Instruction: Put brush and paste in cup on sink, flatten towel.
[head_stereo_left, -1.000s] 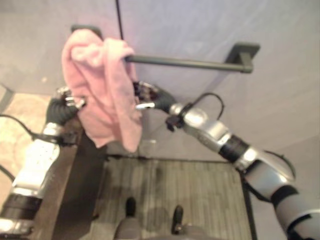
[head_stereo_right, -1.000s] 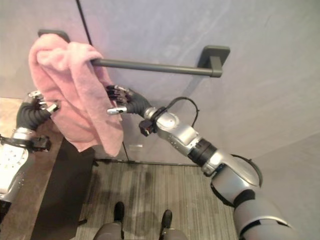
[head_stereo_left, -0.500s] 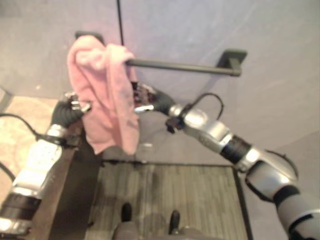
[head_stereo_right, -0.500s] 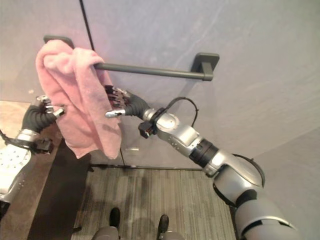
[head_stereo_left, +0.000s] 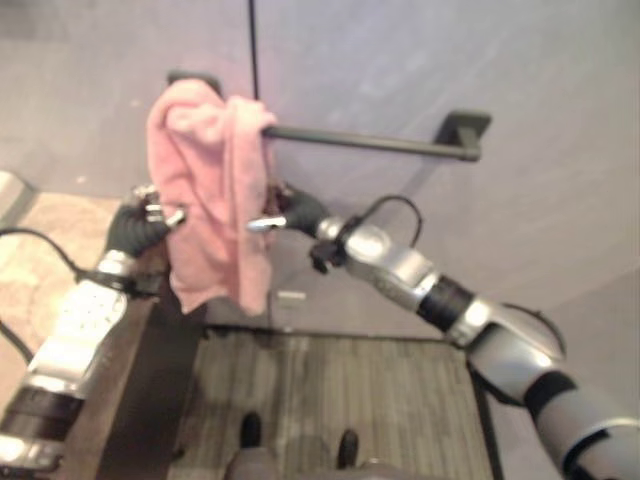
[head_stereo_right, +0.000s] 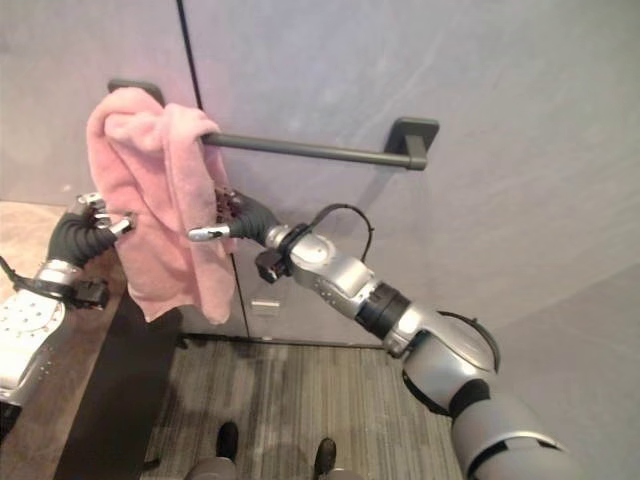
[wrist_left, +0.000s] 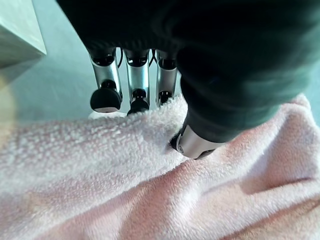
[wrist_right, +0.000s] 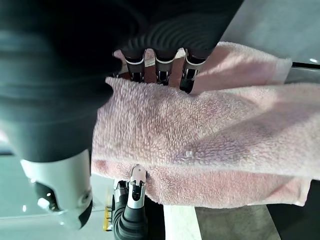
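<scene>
A fluffy pink terry towel (head_stereo_right: 160, 200) hangs bunched in thick folds over the left end of a dark metal wall rail (head_stereo_right: 320, 150), in the upper left of the head views, against a grey wall (head_stereo_right: 500, 120). The rest of the rail, to the right, is bare as far as its bracket.

The left hand (head_stereo_right: 88, 225) sits at the towel's left edge, left of centre in the frame. In its wrist view its fingers (wrist_left: 136, 80) reach over one side of a fold while the thumb presses into the pile from the other side, pinching the cloth.

The right hand (head_stereo_right: 232, 218) meets the towel's right edge near the frame's middle. In its wrist view its fingers (wrist_right: 159, 67) curl behind a layer of towel and the thumb (wrist_right: 136, 186) stands clear of the front, so the layer is between them but not yet pinched.
</scene>
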